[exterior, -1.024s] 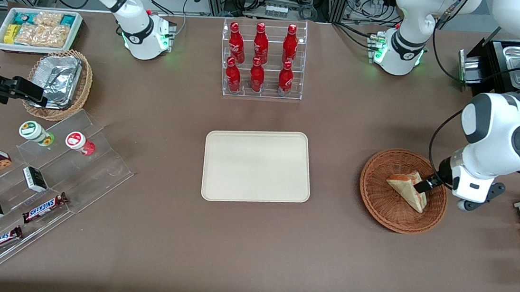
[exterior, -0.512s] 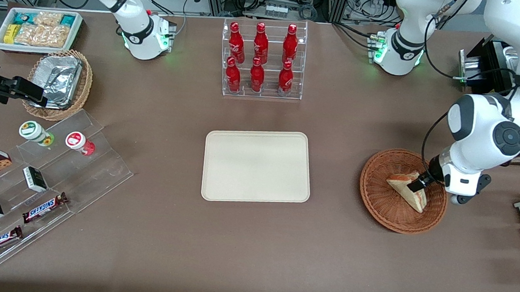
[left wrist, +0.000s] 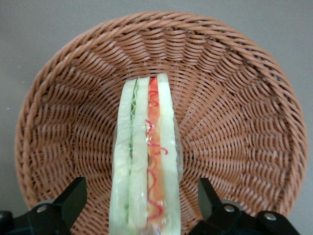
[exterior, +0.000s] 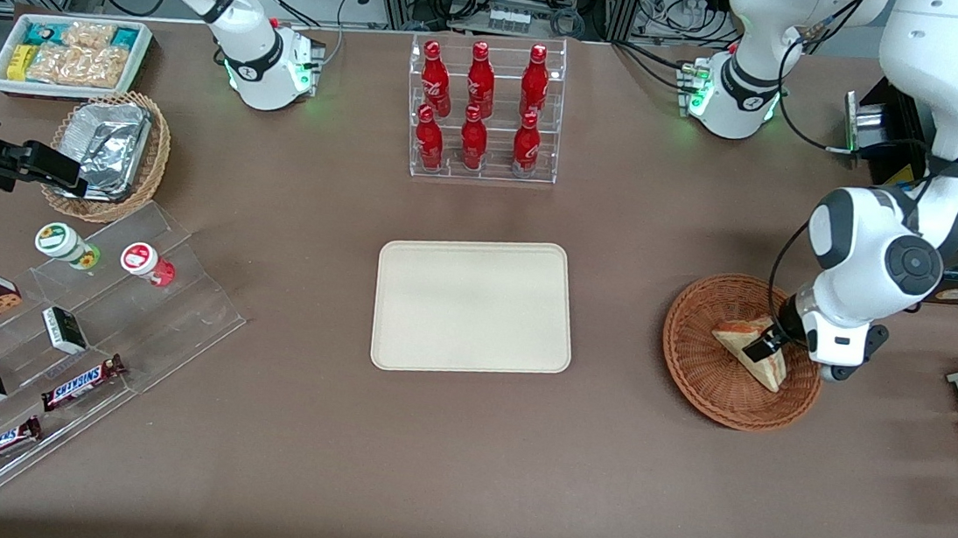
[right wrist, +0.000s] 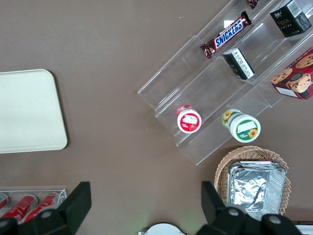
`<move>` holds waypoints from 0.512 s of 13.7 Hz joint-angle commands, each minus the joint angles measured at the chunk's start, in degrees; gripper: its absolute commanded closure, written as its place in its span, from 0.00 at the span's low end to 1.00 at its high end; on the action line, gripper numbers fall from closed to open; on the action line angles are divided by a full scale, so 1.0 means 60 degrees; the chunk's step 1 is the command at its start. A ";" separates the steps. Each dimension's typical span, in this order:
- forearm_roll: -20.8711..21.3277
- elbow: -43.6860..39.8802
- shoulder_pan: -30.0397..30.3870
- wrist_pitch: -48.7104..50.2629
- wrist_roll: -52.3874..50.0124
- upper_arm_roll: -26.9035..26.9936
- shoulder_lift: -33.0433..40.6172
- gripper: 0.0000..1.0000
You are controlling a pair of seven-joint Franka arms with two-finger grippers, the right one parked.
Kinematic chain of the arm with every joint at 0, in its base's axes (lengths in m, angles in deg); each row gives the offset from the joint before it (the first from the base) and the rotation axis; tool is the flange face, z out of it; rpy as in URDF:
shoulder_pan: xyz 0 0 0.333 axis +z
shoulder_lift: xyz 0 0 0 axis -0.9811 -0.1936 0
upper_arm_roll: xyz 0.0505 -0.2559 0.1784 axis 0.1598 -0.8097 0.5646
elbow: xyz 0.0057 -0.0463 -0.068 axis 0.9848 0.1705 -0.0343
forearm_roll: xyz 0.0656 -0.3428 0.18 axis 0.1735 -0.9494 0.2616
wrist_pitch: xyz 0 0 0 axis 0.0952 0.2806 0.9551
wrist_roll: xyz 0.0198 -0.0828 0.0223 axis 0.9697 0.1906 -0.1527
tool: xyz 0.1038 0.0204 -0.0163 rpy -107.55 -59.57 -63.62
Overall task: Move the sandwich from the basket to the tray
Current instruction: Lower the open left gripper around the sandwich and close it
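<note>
Front view puts the cream tray [exterior: 474, 306] at the middle of the brown table [exterior: 460, 461], bare, with the reddish-brown wicker basket [exterior: 702, 374] well apart from it toward the working arm's end. The sandwich [exterior: 744, 345] lies in that basket, a pale wedge resting on the weave. The left gripper [exterior: 760, 344] is coming down above the sandwich. In the left wrist view the gripper [left wrist: 139, 200] has its two dark fingers [left wrist: 68, 200] spread wide, one on each side of the wedge, with gaps showing between pads and bread; it grips nothing.

By the look of it the task is at its start: the approach is still under way, and the grasp, the lift, the carry to the tray and the release are all left to do.

Around the tray, the table carries an acrylic rack of red bottles [exterior: 481, 111] farther from the front camera, and toward the parked arm's end a tan basket of foil packets [exterior: 111, 150], a white bin of snacks [exterior: 71, 54] and stepped acrylic shelves [exterior: 67, 352] with snack bars and small jars. Metal framing and cables fill the room past the table edge.
</note>
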 commanded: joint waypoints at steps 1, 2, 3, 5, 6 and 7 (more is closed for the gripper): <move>-0.0120 0.0024 -0.0024 -0.0327 -0.0250 -0.0031 -0.0249 0.01; -0.0120 0.0039 -0.0083 -0.0225 -0.0642 -0.0031 -0.0221 0.45; -0.0105 0.0025 -0.0112 -0.0108 -0.0893 -0.0046 -0.0162 0.90; -0.0047 -0.0165 -0.0127 0.0592 -0.0837 -0.0090 0.0144 1.00; 0.0026 -0.0442 -0.0127 0.1060 -0.0808 -0.0090 0.0291 1.00; 0.0056 -0.0850 -0.0127 0.1674 -0.0720 -0.0104 0.0321 1.00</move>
